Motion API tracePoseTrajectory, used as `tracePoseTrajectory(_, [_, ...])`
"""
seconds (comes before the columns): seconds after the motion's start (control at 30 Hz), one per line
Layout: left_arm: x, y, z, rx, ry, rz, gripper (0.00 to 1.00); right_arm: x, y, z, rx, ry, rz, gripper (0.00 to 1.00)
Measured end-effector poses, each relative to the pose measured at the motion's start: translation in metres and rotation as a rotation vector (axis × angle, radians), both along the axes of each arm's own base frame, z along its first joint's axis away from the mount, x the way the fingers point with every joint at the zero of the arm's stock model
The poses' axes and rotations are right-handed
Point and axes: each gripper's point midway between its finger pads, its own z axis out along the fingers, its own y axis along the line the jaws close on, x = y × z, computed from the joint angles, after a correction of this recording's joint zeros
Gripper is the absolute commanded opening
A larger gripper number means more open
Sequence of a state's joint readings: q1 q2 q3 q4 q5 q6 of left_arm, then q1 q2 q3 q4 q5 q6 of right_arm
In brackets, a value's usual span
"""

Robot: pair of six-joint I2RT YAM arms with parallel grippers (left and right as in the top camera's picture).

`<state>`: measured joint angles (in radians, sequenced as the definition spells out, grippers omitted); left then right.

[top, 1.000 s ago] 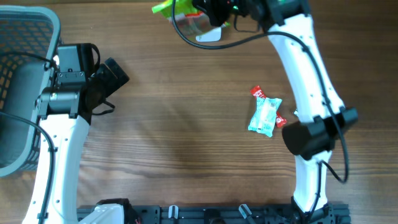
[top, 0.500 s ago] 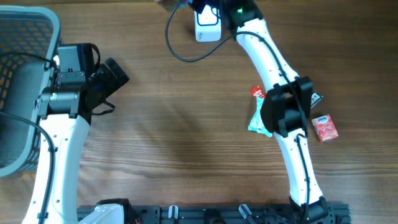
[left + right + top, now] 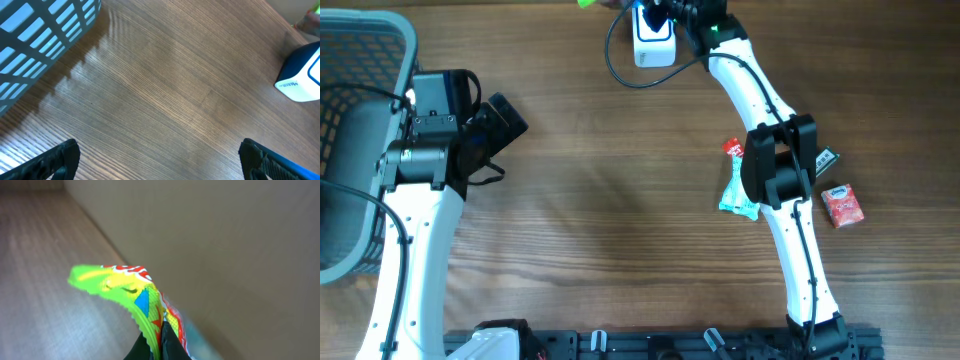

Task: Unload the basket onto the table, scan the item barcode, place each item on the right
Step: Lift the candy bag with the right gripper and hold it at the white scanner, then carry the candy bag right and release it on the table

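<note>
A bright green snack packet (image 3: pixel 131 291) with red and yellow print stands pinched between the fingers of my right gripper (image 3: pixel 159 341), which is shut on it. In the overhead view only the packet's green tip (image 3: pixel 586 3) shows at the top edge, left of the white and blue barcode scanner (image 3: pixel 653 45); the right fingertips are hidden at that edge. The scanner (image 3: pixel 302 75) also shows at the right of the left wrist view. My left gripper (image 3: pixel 160 155) hangs open over bare wood at the left (image 3: pixel 506 118), far from the scanner.
A grey mesh basket (image 3: pixel 360 60) stands at the left edge, next to the left arm. Right of centre lie a teal packet (image 3: pixel 738 190), a small red packet (image 3: pixel 734 148), a red box (image 3: pixel 842 206) and a dark wrapper (image 3: pixel 826 158). My right arm's black cable (image 3: pixel 620 80) loops below the scanner.
My right arm has swung toward the far edge, carrying the green packet almost out of the overhead view. The red box is uncovered. The left arm has not moved.
</note>
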<state>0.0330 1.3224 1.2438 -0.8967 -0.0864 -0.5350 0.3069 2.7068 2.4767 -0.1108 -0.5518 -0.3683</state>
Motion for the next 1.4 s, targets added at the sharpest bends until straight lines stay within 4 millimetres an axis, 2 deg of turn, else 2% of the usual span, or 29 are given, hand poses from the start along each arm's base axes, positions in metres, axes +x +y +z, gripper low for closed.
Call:
tracePoseTrajectory(0.13, [0.000, 0.000, 0.000, 0.000, 0.000, 0.000, 1.00, -0.010, 0.003, -0.008, 0.045, 0.104, 0.036, 0.04])
tracePoseTrajectory(0.27, [0.000, 0.000, 0.000, 0.000, 0.000, 0.000, 1.00, -0.015, 0.000, -0.003, 0.074, 0.133, 0.065, 0.04])
tracePoseTrajectory(0.33, [0.000, 0.000, 0.000, 0.000, 0.000, 0.000, 1.00, -0.018, -0.003, 0.006, 0.082, 0.147, 0.075, 0.04])
tracePoseTrajectory(0.5, [0.000, 0.000, 0.000, 0.000, 0.000, 0.000, 1.00, -0.034, -0.008, 0.057, 0.098, 0.145, 0.094, 0.04])
tracePoseTrajectory(0.57, [0.000, 0.000, 0.000, 0.000, 0.000, 0.000, 1.00, -0.039, -0.012, 0.061, 0.087, 0.178, 0.081, 0.04])
tracePoseTrajectory(0.7, [0.000, 0.000, 0.000, 0.000, 0.000, 0.000, 1.00, -0.039, -0.023, 0.046, 0.054, 0.248, 0.027, 0.04])
tracePoseTrajectory(0.87, [0.000, 0.000, 0.000, 0.000, 0.000, 0.000, 1.00, -0.038, -0.032, 0.038, 0.040, 0.280, 0.001, 0.04])
tracePoseTrajectory(1.0, [0.000, 0.000, 0.000, 0.000, 0.000, 0.000, 1.00, -0.029, -0.024, 0.069, 0.103, 0.150, 0.047, 0.04])
tracePoseTrajectory(1.07, [0.000, 0.000, 0.000, 0.000, 0.000, 0.000, 1.00, -0.029, -0.023, 0.074, 0.121, 0.141, 0.058, 0.04])
tracePoseTrajectory(1.17, [0.000, 0.000, 0.000, 0.000, 0.000, 0.000, 1.00, -0.029, -0.025, 0.064, 0.123, 0.156, 0.061, 0.04])
tracePoseTrajectory(1.23, [0.000, 0.000, 0.000, 0.000, 0.000, 0.000, 1.00, -0.029, -0.026, 0.049, 0.120, 0.169, 0.066, 0.04])
tracePoseTrajectory(1.33, [0.000, 0.000, 0.000, 0.000, 0.000, 0.000, 1.00, -0.039, -0.024, 0.006, 0.117, 0.243, 0.095, 0.04])
tracePoseTrajectory(1.4, [0.000, 0.000, 0.000, 0.000, 0.000, 0.000, 1.00, -0.046, -0.023, -0.005, 0.118, 0.286, 0.113, 0.04])
